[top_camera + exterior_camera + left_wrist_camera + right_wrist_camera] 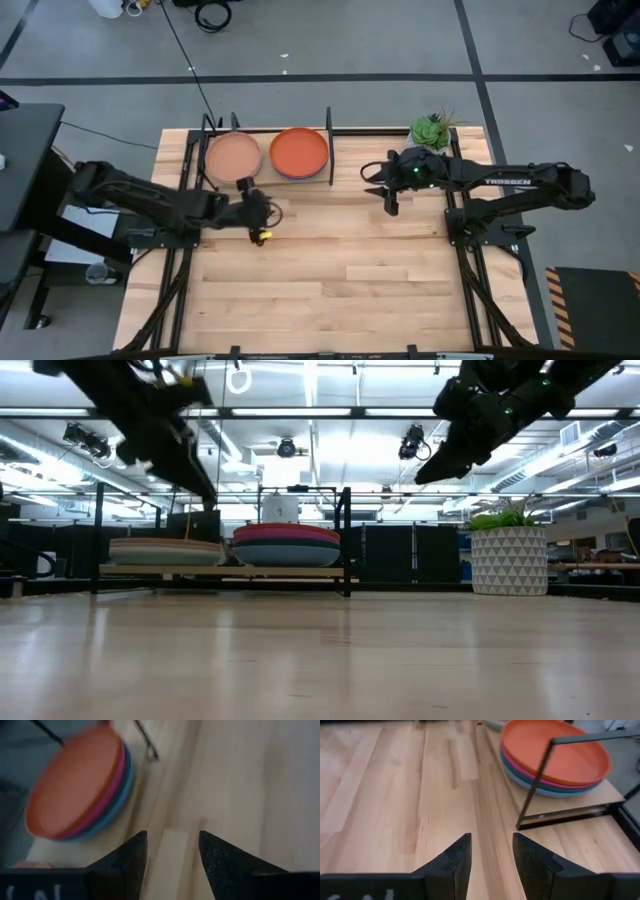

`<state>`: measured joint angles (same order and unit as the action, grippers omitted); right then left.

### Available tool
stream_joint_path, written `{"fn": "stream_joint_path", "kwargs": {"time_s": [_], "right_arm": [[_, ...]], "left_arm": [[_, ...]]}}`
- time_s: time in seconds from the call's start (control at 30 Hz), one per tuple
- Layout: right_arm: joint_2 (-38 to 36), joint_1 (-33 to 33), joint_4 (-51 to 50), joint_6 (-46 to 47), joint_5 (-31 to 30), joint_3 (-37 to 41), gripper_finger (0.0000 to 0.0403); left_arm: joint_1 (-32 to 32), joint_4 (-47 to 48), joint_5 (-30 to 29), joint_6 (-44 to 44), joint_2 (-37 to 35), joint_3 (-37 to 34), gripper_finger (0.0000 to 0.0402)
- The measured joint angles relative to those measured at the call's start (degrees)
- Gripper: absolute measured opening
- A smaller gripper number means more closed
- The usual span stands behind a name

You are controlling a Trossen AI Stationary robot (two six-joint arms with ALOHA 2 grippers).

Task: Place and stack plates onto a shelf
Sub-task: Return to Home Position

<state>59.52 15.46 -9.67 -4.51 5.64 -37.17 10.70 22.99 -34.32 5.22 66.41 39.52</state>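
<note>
The shelf (266, 181) stands at the table's far edge and bears two stacks of plates. A tan plate (233, 157) tops the left stack and an orange plate (299, 152) tops the right one, with pink and blue plates (540, 784) under the orange. In the low view both stacks (165, 550) (286, 545) rest flat on the shelf board. My left gripper (246, 188) hovers open above the table just in front of the tan stack. My right gripper (375, 182) hangs open in the air to the right of the shelf. Both are empty.
A small green plant in a white patterned pot (508, 560) stands at the table's far right, behind my right arm. The shelf's black upright post (535, 785) rises at its corner nearest my right gripper. Bare wooden tabletop (330, 280) stretches from the shelf toward the near edge.
</note>
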Motion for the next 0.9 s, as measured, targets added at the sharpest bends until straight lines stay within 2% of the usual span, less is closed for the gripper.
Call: {"fn": "stream_joint_path", "kwargs": {"time_s": [0.17,0.37,0.63,0.9], "right_arm": [[-5.59,1.65,4.30,3.46,-0.11,6.07,0.0136],[-10.47,1.54,17.23,7.66,-0.46,13.63,0.0124],[-17.02,0.75,29.42,9.50,-0.42,22.62,0.0117],[-24.66,1.37,37.77,13.27,-1.59,33.15,0.0114]], "left_arm": [[6.75,-3.85,-1.64,1.91,-9.71,-4.98,0.0161],[11.78,-12.11,-2.01,2.01,-21.47,-14.78,0.0143],[13.35,-19.63,-1.71,0.84,-35.94,-26.27,0.0142],[13.33,-21.44,-2.19,-4.19,-48.19,-31.22,0.0141]]}}
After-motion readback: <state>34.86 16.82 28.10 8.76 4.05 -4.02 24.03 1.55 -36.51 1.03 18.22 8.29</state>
